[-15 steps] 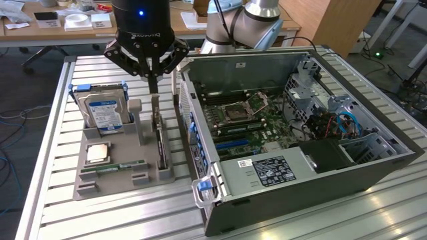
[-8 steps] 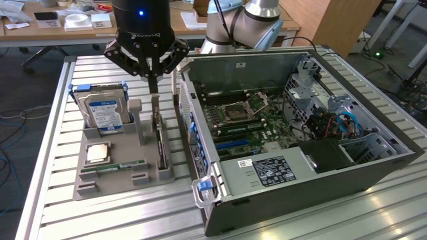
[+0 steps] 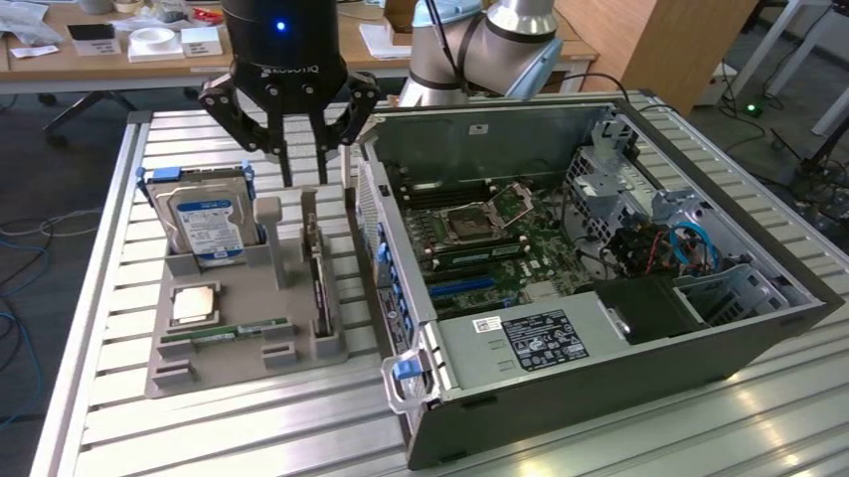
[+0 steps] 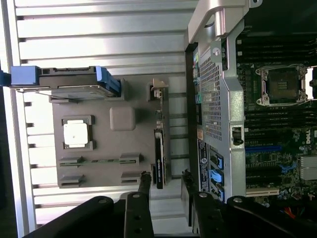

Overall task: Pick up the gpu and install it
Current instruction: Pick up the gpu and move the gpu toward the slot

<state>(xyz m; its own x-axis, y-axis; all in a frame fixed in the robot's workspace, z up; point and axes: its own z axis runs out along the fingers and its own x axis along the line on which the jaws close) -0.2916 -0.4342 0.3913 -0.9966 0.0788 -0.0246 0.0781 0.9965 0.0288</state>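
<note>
Evidently the pick-up step; the gripper [image 3: 316, 179] hovers, fingers apart, above the gpu [image 3: 318, 273], standing edge-on along the grey tray's [image 3: 226, 370] edge beside the computer case [image 3: 531, 343]; grasping likely demands centring on that slim edge.

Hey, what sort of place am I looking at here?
Probably a robotics lab or workshop: a robot arm stands over an open computer case on a slatted metal table, a grey tray holds loose computer parts, and office desks sit behind.

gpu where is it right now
The gpu stands on edge at the grey tray's side toward the exterior view's right, beside the open computer case.
</note>
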